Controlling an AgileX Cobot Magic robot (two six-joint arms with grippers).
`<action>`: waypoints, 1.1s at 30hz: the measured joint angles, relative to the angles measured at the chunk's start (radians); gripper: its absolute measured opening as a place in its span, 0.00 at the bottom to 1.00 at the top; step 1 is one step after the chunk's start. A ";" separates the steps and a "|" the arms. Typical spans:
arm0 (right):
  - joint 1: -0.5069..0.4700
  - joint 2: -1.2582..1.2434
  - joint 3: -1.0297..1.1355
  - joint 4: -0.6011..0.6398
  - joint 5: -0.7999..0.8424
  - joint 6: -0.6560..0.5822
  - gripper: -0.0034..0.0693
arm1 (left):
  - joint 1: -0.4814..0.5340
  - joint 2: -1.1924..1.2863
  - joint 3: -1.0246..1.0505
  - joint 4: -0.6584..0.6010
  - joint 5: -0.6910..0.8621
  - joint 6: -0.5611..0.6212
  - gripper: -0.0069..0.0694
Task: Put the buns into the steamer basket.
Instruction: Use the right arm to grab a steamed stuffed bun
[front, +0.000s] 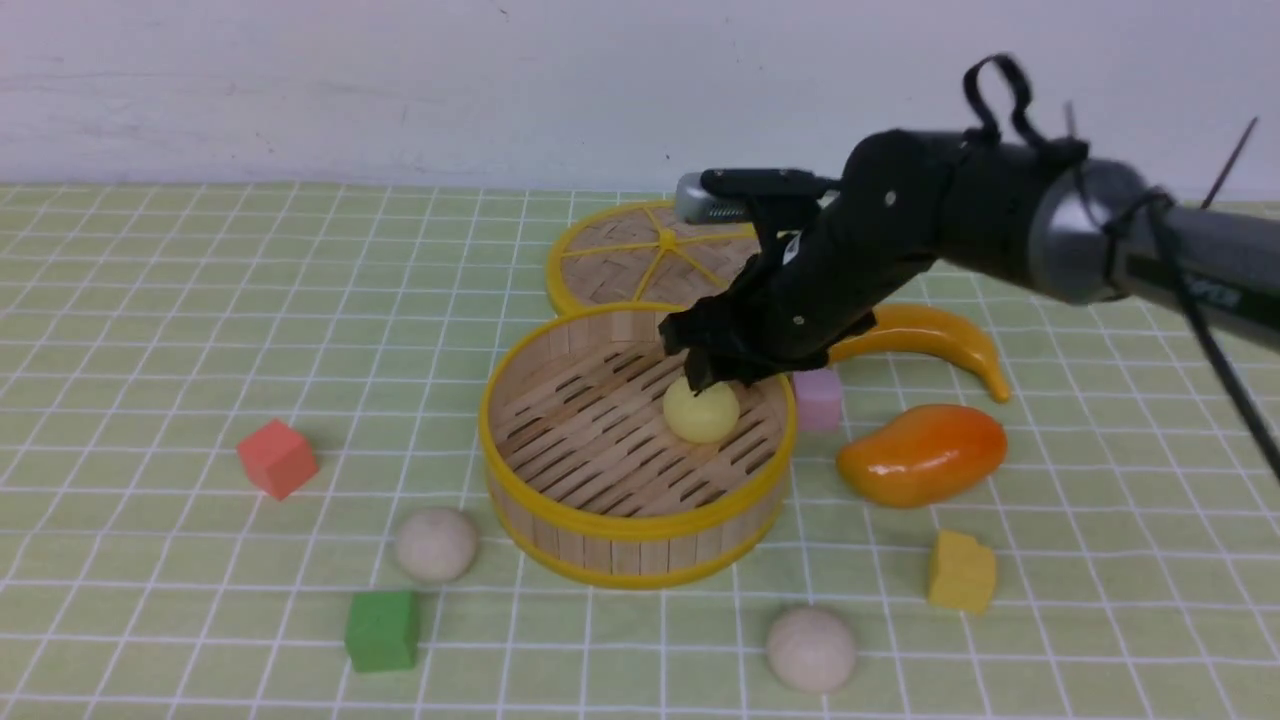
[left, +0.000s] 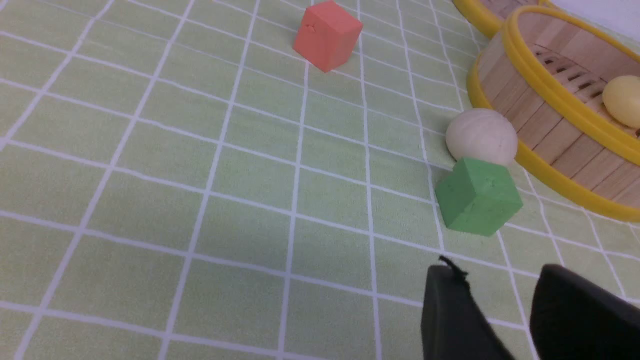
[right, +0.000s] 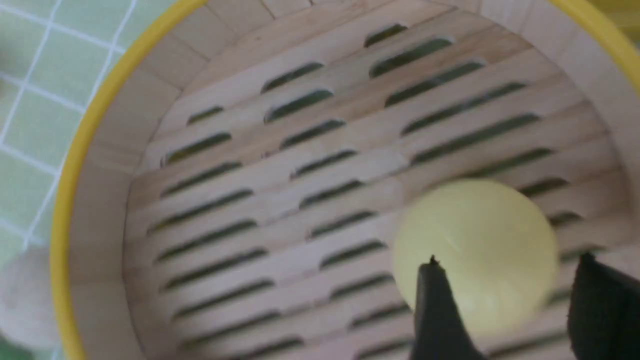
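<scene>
Now right claw (front: 706, 378), jaws apart, is hovering over pale yellow round bun (front: 701, 412) inside slatted bamboo steamer basket (front: 640, 527); lift straight up.

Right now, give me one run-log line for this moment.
yellow bun: in basket | right fingers: open above it | left fingers: open, empty | remaining: two beige buns outside basket

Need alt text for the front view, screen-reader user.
The right end effector hangs directly over a pale yellow bun lying on the slatted floor of the bamboo steamer basket. Outside it on the green checked cloth sit the left beige bun, by a green block, and the right beige bun, nearest the camera.
</scene>
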 joint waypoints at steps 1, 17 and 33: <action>-0.001 -0.029 0.000 -0.022 0.038 0.001 0.57 | 0.000 0.000 0.000 0.000 0.000 0.000 0.40; -0.001 -0.446 0.231 -0.040 0.260 0.082 0.58 | 0.000 0.000 0.000 0.000 0.000 0.000 0.40; 0.188 -0.304 0.485 -0.192 0.125 0.012 0.48 | 0.000 0.000 0.000 0.000 0.000 0.000 0.40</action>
